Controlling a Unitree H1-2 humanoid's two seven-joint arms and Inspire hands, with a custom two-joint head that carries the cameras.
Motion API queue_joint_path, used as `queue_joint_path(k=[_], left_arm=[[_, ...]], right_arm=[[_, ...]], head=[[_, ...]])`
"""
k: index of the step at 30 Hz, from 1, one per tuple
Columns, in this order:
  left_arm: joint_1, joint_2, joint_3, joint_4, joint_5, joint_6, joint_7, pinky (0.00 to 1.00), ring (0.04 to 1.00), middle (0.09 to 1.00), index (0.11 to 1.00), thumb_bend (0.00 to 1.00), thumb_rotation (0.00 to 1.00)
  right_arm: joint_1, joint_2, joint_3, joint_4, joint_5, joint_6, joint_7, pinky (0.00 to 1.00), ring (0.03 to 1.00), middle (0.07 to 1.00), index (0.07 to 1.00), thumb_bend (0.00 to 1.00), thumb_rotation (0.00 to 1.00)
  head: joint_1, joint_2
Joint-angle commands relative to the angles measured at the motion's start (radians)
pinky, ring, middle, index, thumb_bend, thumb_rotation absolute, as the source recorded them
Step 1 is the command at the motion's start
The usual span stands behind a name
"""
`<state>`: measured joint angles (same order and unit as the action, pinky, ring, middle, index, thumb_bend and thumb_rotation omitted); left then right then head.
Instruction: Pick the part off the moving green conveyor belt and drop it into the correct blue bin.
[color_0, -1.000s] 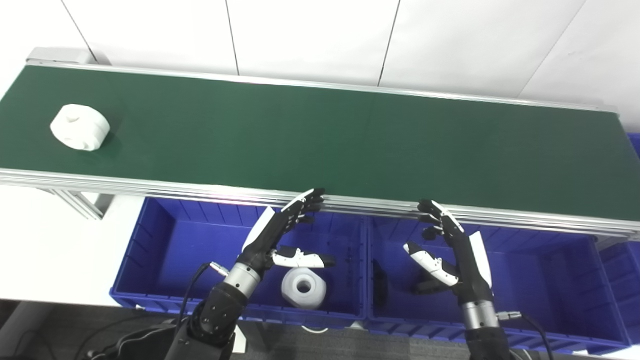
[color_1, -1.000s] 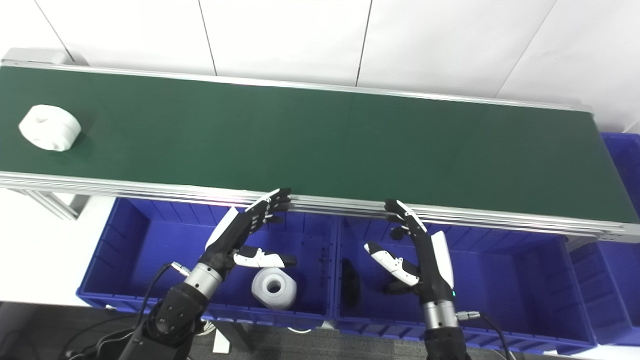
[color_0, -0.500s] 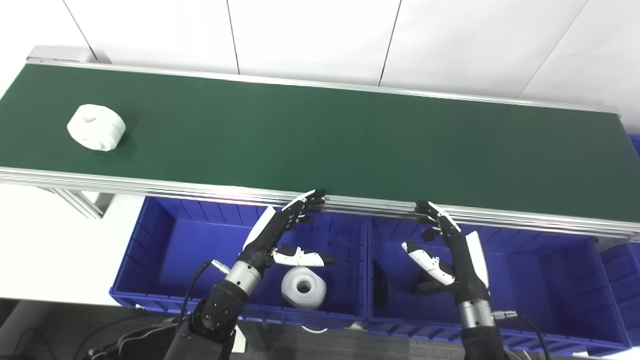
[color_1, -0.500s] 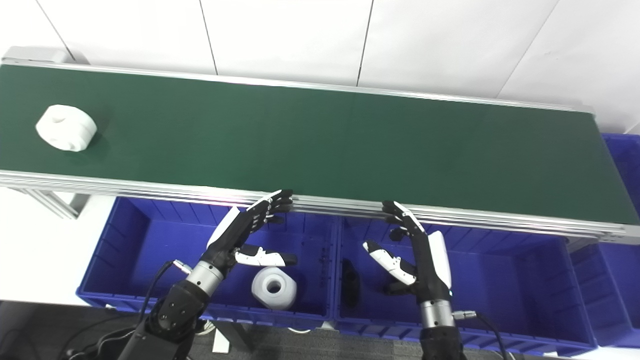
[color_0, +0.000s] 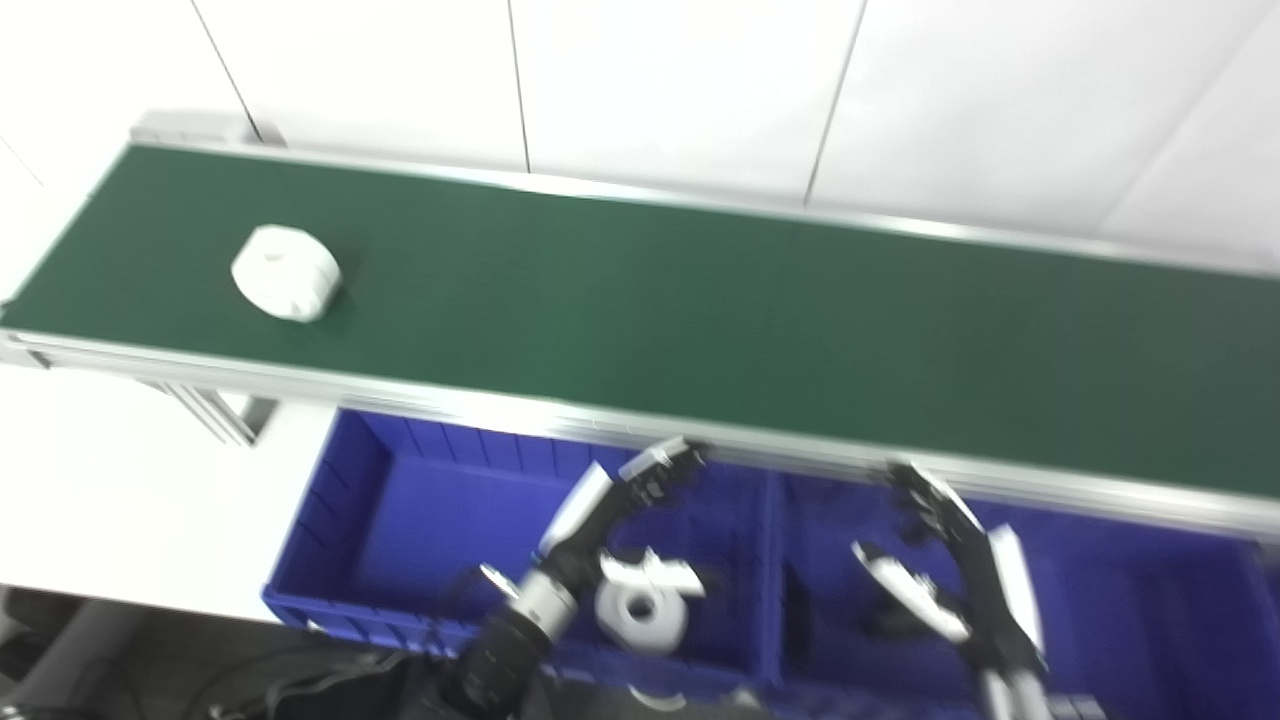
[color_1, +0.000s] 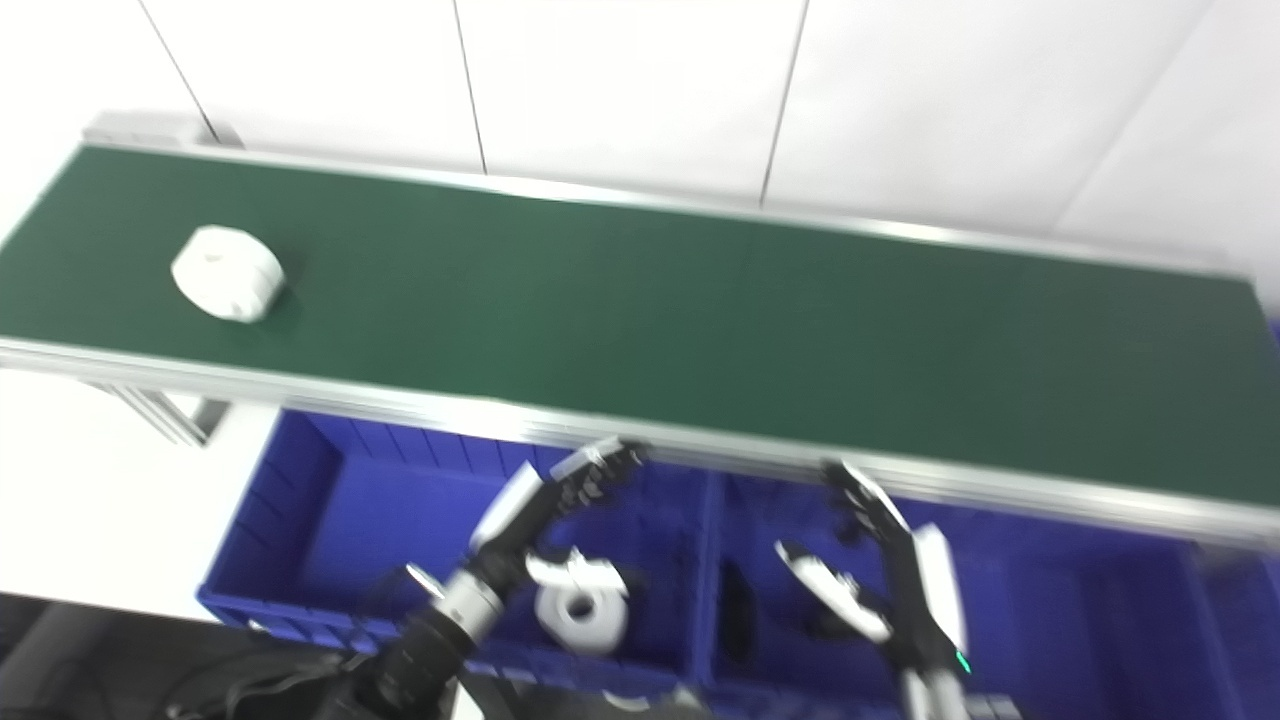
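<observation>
A white panelled wall (color_0: 660, 90) with thin dark seams is standing behind everything, and a white tabletop (color_0: 110, 490) is lying at near left.

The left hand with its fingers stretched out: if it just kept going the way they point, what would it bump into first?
Most likely the conveyor's near metal rail. The left hand is open above the left blue bin, fingertips aimed up at that edge. Blur leaves depth unclear; it may pass under.
</observation>
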<state>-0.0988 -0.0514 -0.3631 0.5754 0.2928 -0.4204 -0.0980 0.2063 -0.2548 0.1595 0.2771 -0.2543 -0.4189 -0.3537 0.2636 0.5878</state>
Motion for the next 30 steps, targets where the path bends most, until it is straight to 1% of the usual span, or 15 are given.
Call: queue_joint_path(k=[1,4,7,8,11,12,15,16,19,20,23,25,26,27,30], left_arm=[[-0.035,-0.016,-0.017,0.011,0.006,-0.049,0.041,0.75,0.840,0.884,0.894,0.78,0.39],[-0.044,-0.017,-0.036,0.040,-0.006,-0.049,0.070,0.75,0.835,0.877,0.891,0.78,0.39],[-0.045,-0.015,-0.051,0.044,-0.030,-0.049,0.095,0.75,0.831,0.872,0.886,0.78,0.37],[-0.043,-0.013,-0.054,0.040,-0.044,-0.049,0.099,0.75,0.832,0.873,0.887,0.78,0.37],[-0.036,-0.009,-0.060,0.023,-0.089,-0.049,0.093,0.76,0.837,0.870,0.883,0.77,0.36],[-0.033,-0.003,-0.066,0.010,-0.098,-0.050,0.091,0.76,0.841,0.872,0.884,0.76,0.35],[-0.026,0.015,-0.079,-0.034,-0.110,-0.050,0.088,0.77,0.849,0.877,0.888,0.76,0.37],[-0.023,0.022,-0.081,-0.059,-0.117,-0.050,0.087,0.77,0.849,0.877,0.888,0.76,0.38],[-0.016,0.050,-0.080,-0.165,-0.137,-0.049,0.077,0.77,0.850,0.881,0.887,0.76,0.36],[-0.017,0.057,-0.080,-0.185,-0.141,-0.049,0.075,0.78,0.850,0.881,0.889,0.76,0.38],[-0.027,0.083,-0.060,-0.272,-0.162,-0.049,0.072,0.79,0.839,0.865,0.881,0.78,0.40],[-0.032,0.105,-0.036,-0.334,-0.173,-0.049,0.071,0.78,0.841,0.863,0.875,0.79,0.41],[-0.034,0.119,-0.019,-0.365,-0.182,-0.049,0.063,0.78,0.841,0.863,0.875,0.79,0.41],[-0.037,0.138,-0.002,-0.398,-0.178,-0.049,0.057,0.78,0.844,0.869,0.877,0.79,0.40],[-0.053,0.187,0.054,-0.461,-0.151,-0.047,0.048,0.76,0.840,0.877,0.886,0.76,0.40]], right_arm=[[-0.015,-0.023,0.022,0.020,0.013,-0.051,-0.056,0.67,0.753,0.796,0.810,0.64,0.64],[-0.026,-0.040,0.057,0.059,0.006,-0.051,-0.107,0.67,0.757,0.806,0.816,0.62,0.66],[-0.033,-0.051,0.079,0.077,-0.002,-0.051,-0.128,0.69,0.773,0.820,0.829,0.60,0.67],[-0.036,-0.052,0.086,0.080,-0.007,-0.051,-0.138,0.69,0.772,0.819,0.828,0.58,0.65],[-0.039,-0.056,0.102,0.079,0.024,-0.051,-0.129,0.70,0.783,0.828,0.834,0.55,0.61],[-0.042,-0.056,0.108,0.079,0.030,-0.051,-0.130,0.70,0.783,0.827,0.832,0.55,0.60],[-0.049,-0.057,0.125,0.086,0.025,-0.051,-0.150,0.69,0.773,0.810,0.818,0.58,0.60],[-0.052,-0.058,0.130,0.090,0.023,-0.051,-0.158,0.69,0.771,0.807,0.816,0.59,0.60],[-0.059,-0.059,0.142,0.103,0.004,-0.051,-0.188,0.67,0.763,0.802,0.811,0.60,0.62],[-0.061,-0.060,0.146,0.106,-0.001,-0.051,-0.197,0.67,0.759,0.800,0.809,0.60,0.62],[-0.068,-0.058,0.160,0.114,-0.003,-0.051,-0.219,0.66,0.755,0.799,0.809,0.61,0.62],[-0.073,-0.058,0.176,0.110,0.000,-0.051,-0.255,0.65,0.744,0.787,0.793,0.60,0.57],[-0.077,-0.059,0.186,0.114,-0.011,-0.051,-0.279,0.65,0.744,0.787,0.793,0.60,0.57],[-0.080,-0.061,0.196,0.116,-0.012,-0.051,-0.295,0.64,0.739,0.784,0.792,0.60,0.59],[-0.086,-0.065,0.221,0.111,0.006,-0.051,-0.314,0.65,0.746,0.794,0.799,0.59,0.57]], head=[[0.016,-0.028],[0.020,-0.055],[0.011,-0.065],[0.001,-0.069],[-0.007,-0.073],[-0.019,-0.080],[-0.024,-0.084],[-0.027,-0.091],[-0.026,-0.093],[-0.025,-0.094],[-0.022,-0.103],[-0.027,-0.103],[-0.031,-0.104],[-0.038,-0.101],[-0.062,-0.090]])
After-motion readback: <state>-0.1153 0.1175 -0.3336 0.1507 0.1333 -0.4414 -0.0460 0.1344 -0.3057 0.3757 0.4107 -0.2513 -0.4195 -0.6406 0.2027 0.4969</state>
